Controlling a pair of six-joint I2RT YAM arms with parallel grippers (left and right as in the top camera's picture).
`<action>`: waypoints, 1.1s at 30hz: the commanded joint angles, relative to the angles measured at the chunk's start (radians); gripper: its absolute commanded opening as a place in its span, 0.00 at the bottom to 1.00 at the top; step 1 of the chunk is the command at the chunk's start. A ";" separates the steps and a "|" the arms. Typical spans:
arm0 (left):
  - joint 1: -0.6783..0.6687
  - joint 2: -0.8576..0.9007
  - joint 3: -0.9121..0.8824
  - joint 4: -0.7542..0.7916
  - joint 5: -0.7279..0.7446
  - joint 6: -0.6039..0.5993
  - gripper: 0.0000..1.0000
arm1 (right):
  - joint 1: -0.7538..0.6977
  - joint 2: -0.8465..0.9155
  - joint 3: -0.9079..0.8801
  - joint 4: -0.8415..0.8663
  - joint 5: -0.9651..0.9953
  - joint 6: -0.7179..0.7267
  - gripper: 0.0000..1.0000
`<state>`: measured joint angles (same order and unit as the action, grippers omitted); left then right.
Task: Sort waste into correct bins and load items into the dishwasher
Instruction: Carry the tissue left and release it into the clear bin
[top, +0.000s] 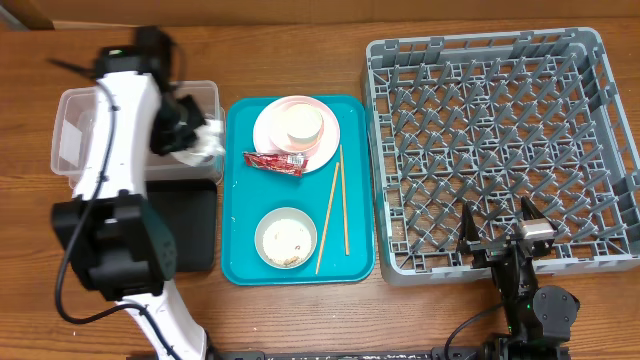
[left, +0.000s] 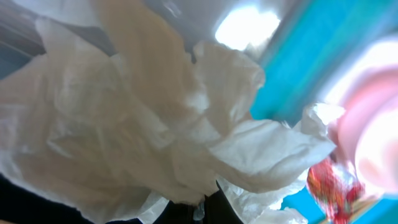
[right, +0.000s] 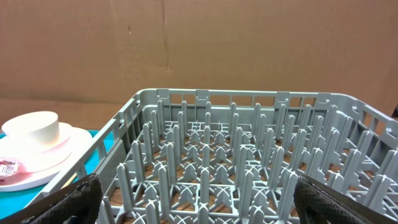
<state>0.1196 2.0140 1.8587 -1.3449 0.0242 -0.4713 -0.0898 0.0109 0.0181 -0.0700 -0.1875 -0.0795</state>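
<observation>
From the overhead camera I see a brown wooden table (top: 300, 320), its grain running sideways. On my right wrist feed, a plain cardboard sheet (right: 249, 43) stands behind it as a backdrop (one vertical crease runs down it). The light looks soft and even.

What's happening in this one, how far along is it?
Early in the sort. The left gripper appears to hold the crumpled napkin at the right edge of the clear tub. The sauce packet, pink plate, chopsticks and rice-flecked bowl sit on the teal tray. The dish rack holds nothing; the right gripper hovers open over its near edge.
</observation>
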 joint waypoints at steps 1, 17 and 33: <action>0.068 -0.034 0.023 0.043 -0.010 0.011 0.04 | 0.005 -0.008 -0.010 0.005 -0.008 -0.003 1.00; 0.148 0.031 0.021 0.248 -0.082 0.010 0.06 | 0.005 -0.008 -0.010 0.005 -0.009 -0.003 1.00; 0.149 0.098 0.048 0.237 0.002 0.028 0.42 | 0.005 -0.008 -0.010 0.005 -0.009 -0.003 1.00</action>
<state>0.2691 2.1376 1.8656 -1.0973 -0.0288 -0.4683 -0.0898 0.0109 0.0181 -0.0704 -0.1879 -0.0792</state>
